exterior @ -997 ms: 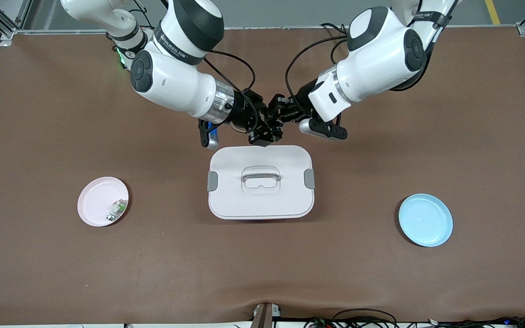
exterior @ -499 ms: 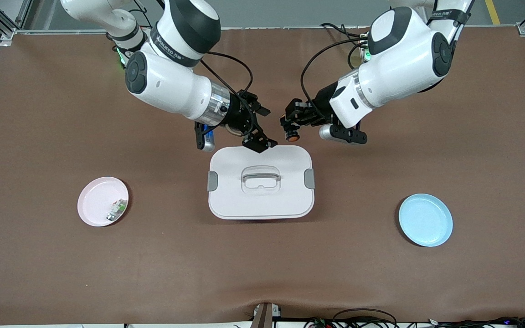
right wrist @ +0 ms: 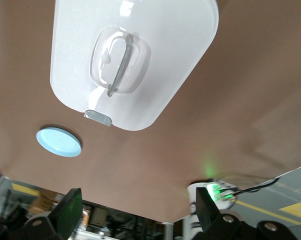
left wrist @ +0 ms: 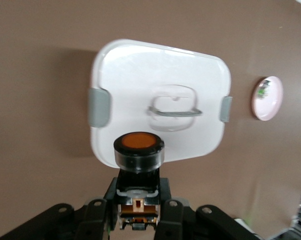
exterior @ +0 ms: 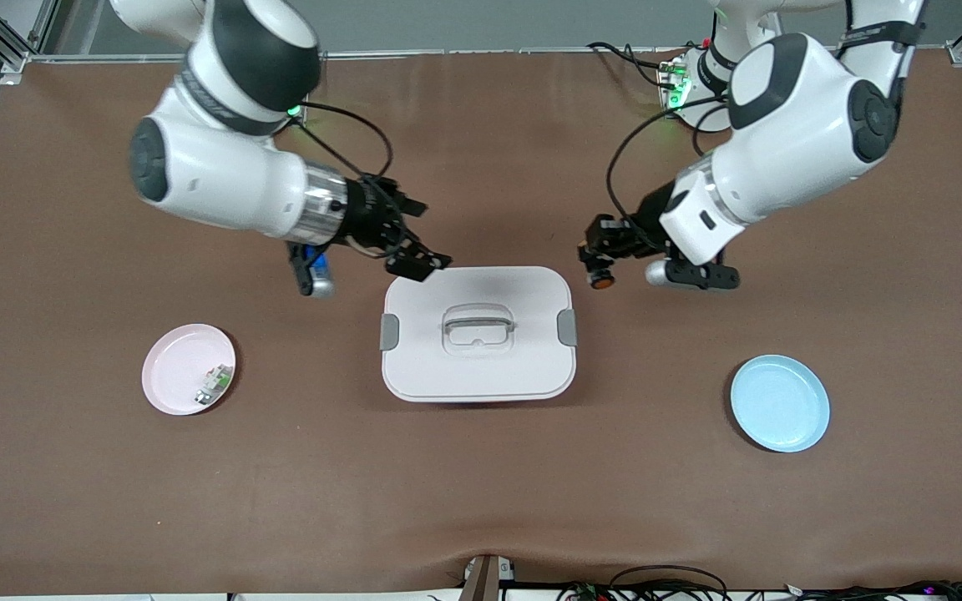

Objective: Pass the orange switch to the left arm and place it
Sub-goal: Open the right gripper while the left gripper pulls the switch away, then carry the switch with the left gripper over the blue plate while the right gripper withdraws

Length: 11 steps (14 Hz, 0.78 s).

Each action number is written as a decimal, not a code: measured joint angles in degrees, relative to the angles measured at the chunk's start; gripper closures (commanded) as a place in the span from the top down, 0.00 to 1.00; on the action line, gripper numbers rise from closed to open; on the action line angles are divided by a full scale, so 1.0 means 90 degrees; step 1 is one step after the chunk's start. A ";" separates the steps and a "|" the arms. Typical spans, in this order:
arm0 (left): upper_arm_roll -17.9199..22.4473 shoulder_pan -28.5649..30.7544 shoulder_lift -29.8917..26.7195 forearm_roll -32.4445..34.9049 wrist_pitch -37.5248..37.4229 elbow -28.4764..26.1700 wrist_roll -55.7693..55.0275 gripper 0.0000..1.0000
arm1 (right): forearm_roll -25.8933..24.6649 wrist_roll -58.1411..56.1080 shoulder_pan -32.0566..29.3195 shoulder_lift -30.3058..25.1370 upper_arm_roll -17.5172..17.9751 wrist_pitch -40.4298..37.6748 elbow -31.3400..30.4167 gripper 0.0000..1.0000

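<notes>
- The left tool (exterior: 597,265) pinches the orange switch (exterior: 602,280) above the table (exterior: 481,501), just off the box (exterior: 478,333) on the side toward the left arm's end.
- The left wrist view shows the orange switch (left wrist: 139,150) clamped between the tool's fingers (left wrist: 110,202), orange cap outward.
- The right tool (exterior: 417,260) hangs spread and empty over the box's corner toward the robots' edge.
- The box sits mid-table; a pink plate (exterior: 172,367) with a small green-and-white component (exterior: 214,384) lies toward the right arm's end, a blue plate (exterior: 780,403) toward the left arm's.
</notes>
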 measured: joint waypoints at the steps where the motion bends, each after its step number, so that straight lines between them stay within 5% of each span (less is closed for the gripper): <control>1: 0.0005 0.0166 0.0001 0.0166 -0.0127 -0.0001 0.0285 0.00 | -0.0029 -0.0512 -0.0202 -0.0065 -0.0013 -0.0290 -0.0018 1.00; 7: 0.0040 0.1245 0.0090 0.1147 -0.0450 -0.0012 0.1994 0.00 | -0.1365 -0.2981 -0.0616 -0.0176 -0.0019 -0.0620 -0.0607 1.00; 11: 0.0042 0.1416 0.0382 0.2418 -0.0450 -0.0001 0.2228 0.00 | -0.2432 -0.4656 -0.0973 -0.0632 -0.0042 0.0233 -0.1756 1.00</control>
